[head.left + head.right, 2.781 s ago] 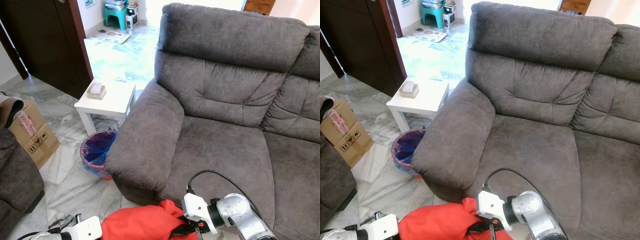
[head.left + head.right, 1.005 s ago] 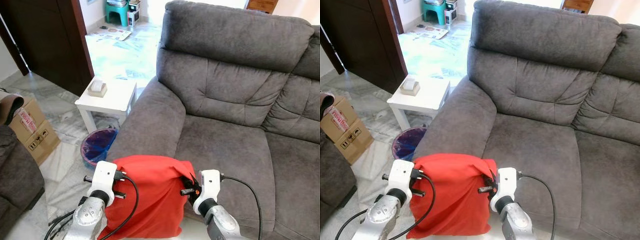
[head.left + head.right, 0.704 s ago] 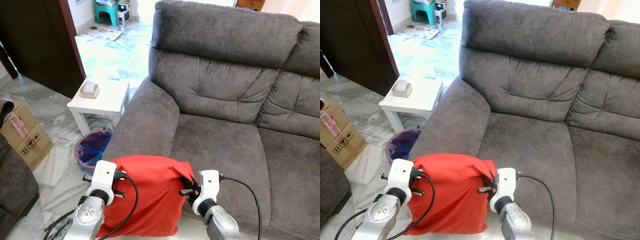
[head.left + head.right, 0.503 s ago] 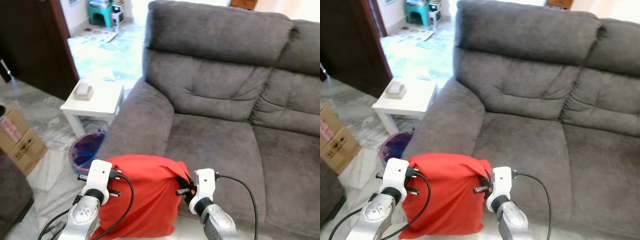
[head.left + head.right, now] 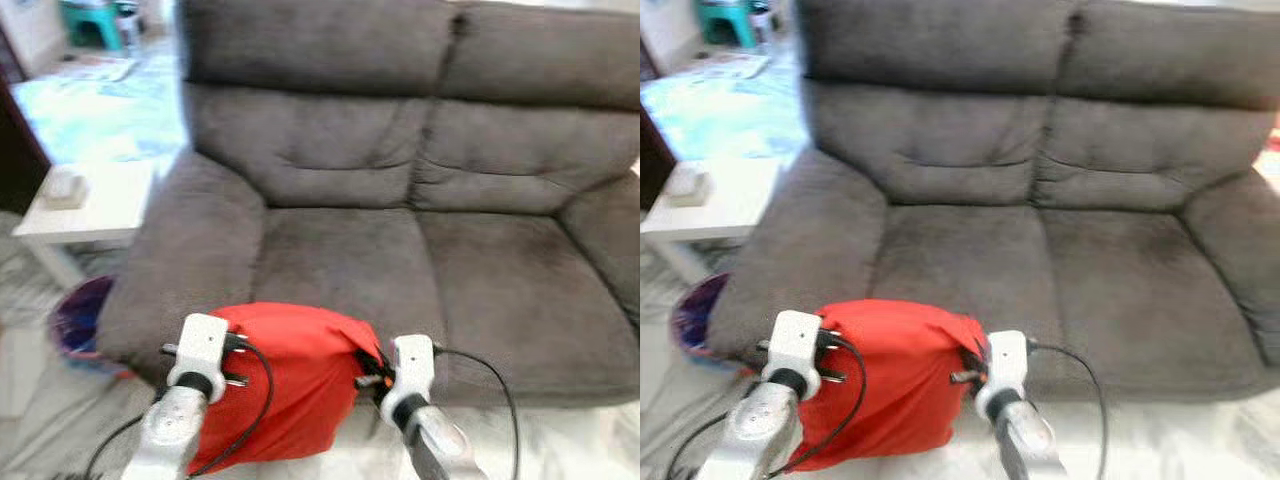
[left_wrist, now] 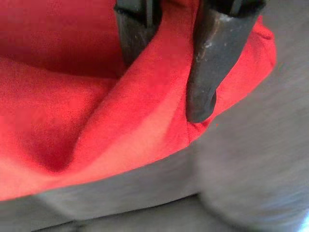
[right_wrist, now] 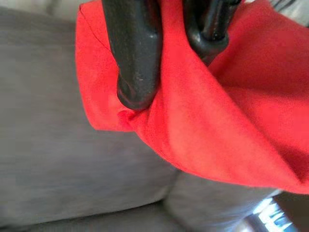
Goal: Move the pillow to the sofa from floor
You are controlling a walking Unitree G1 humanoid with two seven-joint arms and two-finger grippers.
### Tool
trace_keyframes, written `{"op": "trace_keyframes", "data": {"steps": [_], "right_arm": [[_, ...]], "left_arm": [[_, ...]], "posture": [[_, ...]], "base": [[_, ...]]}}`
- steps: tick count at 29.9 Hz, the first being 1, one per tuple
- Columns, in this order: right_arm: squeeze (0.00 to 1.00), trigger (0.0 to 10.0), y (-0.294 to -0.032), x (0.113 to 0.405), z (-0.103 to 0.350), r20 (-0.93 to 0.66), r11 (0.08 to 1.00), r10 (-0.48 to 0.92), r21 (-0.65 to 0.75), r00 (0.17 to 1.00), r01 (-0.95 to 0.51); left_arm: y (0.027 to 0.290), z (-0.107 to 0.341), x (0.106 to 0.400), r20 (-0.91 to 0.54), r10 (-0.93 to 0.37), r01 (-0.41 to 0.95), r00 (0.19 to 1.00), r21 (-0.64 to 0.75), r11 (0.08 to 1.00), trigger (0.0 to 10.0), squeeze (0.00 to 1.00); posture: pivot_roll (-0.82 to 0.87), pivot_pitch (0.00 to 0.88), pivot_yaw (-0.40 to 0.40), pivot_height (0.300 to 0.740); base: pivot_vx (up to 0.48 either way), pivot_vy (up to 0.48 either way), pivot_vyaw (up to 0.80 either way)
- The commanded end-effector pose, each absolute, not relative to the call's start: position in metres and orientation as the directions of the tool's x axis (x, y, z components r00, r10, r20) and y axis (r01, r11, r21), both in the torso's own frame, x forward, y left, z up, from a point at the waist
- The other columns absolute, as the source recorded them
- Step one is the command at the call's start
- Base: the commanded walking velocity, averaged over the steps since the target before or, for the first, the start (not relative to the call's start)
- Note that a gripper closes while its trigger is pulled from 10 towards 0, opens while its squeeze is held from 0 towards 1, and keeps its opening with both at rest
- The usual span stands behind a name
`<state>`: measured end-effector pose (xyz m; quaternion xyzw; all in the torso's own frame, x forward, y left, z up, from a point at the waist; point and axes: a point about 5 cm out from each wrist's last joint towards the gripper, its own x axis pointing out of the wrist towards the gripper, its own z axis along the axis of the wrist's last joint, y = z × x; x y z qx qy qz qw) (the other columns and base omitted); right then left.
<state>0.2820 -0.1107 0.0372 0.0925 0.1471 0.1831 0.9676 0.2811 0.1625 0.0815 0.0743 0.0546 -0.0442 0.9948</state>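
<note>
The red pillow hung off the floor between both arms, just near of the grey sofa, so it could be carried over the seat edge. The left gripper pinched its left top corner and the right gripper its right, each clamped on a fold, spreading the load

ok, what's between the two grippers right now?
The red pillow, pinched by the left gripper and right gripper at opposite top corners; head views show it.

A white side table stands on pale marble floor in daylight.
</note>
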Motion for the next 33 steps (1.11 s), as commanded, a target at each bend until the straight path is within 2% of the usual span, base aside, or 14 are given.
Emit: {"op": "trace_keyframes", "data": {"steps": [1,9,33], "right_arm": [[0.00,10.0,-0.1164,0.2909,0.0526,-0.173,0.926,0.340,0.231,0.924,-0.297],[0.00,10.0,-0.1211,0.2952,0.0563,-0.151,0.930,0.319,0.240,0.936,-0.278],[0.00,10.0,-0.1181,0.3000,0.0605,-0.135,0.930,0.344,0.187,0.929,-0.317]], "left_arm": [[0.1712,0.0984,0.2844,-0.025,-0.049,0.052,0.998,0.142,0.989,10.0,0.00],[0.1712,0.1002,0.2849,-0.011,-0.045,0.046,0.999,0.138,0.989,10.0,0.00],[0.1753,0.1019,0.2872,-0.003,-0.044,0.044,0.999,0.148,0.988,10.0,0.00]], "posture": [[0.17,0.121,-0.055,0.740],[0.16,0.121,-0.056,0.740],[0.16,0.100,-0.052,0.740]], "base": [[0.000,0.000,-0.80],[0.000,-0.031,-0.06],[0.000,-0.372,0.00]]}}
